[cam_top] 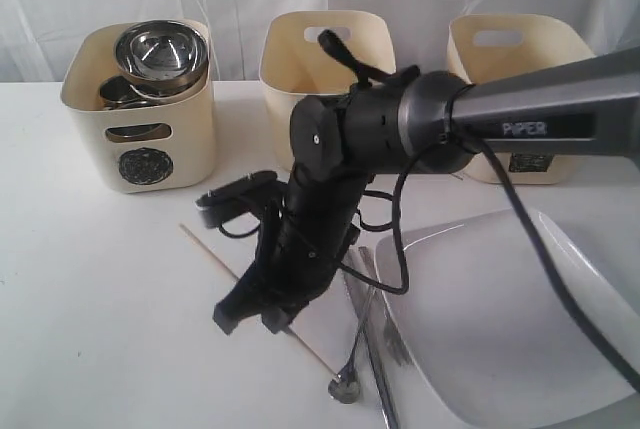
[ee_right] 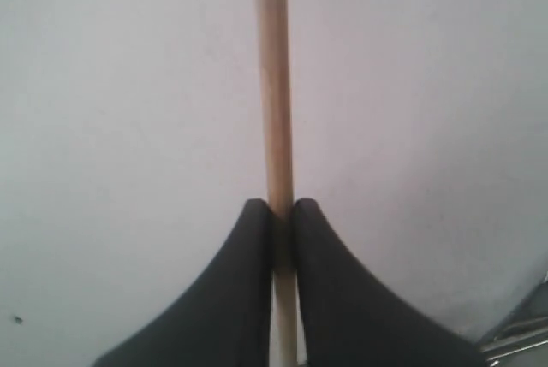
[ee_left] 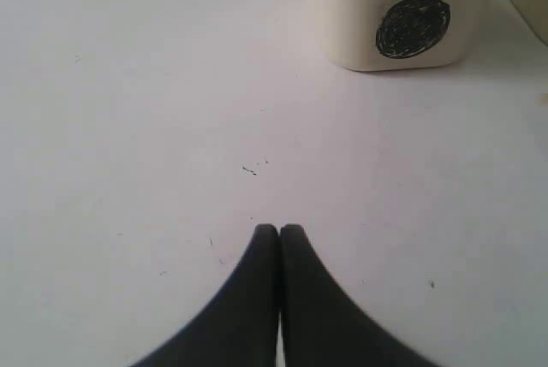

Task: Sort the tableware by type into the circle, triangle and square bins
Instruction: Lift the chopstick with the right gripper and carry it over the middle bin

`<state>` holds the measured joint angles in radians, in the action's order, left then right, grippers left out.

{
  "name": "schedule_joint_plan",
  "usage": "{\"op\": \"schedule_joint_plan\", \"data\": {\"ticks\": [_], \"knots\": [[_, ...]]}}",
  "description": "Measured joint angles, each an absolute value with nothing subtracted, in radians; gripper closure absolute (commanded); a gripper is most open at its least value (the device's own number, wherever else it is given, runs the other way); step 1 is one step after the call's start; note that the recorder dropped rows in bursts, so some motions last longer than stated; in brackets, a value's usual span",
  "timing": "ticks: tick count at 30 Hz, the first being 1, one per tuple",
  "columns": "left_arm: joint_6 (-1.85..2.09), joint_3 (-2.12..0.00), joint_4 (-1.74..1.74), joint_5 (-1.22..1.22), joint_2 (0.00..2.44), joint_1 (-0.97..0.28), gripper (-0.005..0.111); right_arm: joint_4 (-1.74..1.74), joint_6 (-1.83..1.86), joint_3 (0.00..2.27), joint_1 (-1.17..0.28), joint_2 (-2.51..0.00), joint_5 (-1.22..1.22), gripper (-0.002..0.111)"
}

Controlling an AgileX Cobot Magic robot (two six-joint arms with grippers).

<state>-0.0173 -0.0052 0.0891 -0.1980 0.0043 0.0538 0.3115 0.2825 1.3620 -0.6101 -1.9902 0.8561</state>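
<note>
The right tool (ee_right: 281, 206) gripped a chopstick (ee_right: 272, 76) on the white bench (ee_right: 111, 127); the left tool (ee_left: 279, 230) was clenched empty, open bench around it.

**Clamped on the right, closed on the left**

Reaches in with the right arm (cam_top: 540, 99), forearm nearly level, then drops steeply at the wrist (cam_top: 325, 144). Points the right pincer (ee_right: 276, 206) down and forward, with fingertips (ee_right: 248, 221) pressed against both sides of a chopstick (ee_right: 272, 85) that runs straight out ahead of them. Holds the left pincer (ee_left: 278, 230) low and near level, fingers touching tip to tip.
</note>
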Motion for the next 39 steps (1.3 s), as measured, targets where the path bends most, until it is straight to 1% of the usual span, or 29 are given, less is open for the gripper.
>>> {"op": "schedule_joint_plan", "data": {"ticks": [9,15,21,32,39], "knots": [[-0.017,-0.005,0.089,-0.198,0.004,0.054,0.107,0.378,0.283,1.360,-0.610,-1.790,0.708,0.108],[-0.017,-0.005,0.089,-0.198,0.004,0.054,0.107,0.303,0.254,1.309,-0.598,-1.675,0.554,0.108],[-0.017,-0.005,0.089,-0.198,0.004,0.054,0.107,0.180,0.124,1.218,-0.526,-1.619,0.403,0.108],[-0.017,-0.005,0.089,-0.198,0.004,0.054,0.107,0.166,0.058,1.069,-0.378,-1.542,0.128,0.108],[-0.017,-0.005,0.089,-0.198,0.004,0.054,0.107,0.166,0.038,1.051,-0.354,-1.512,-0.043,0.108]]}}
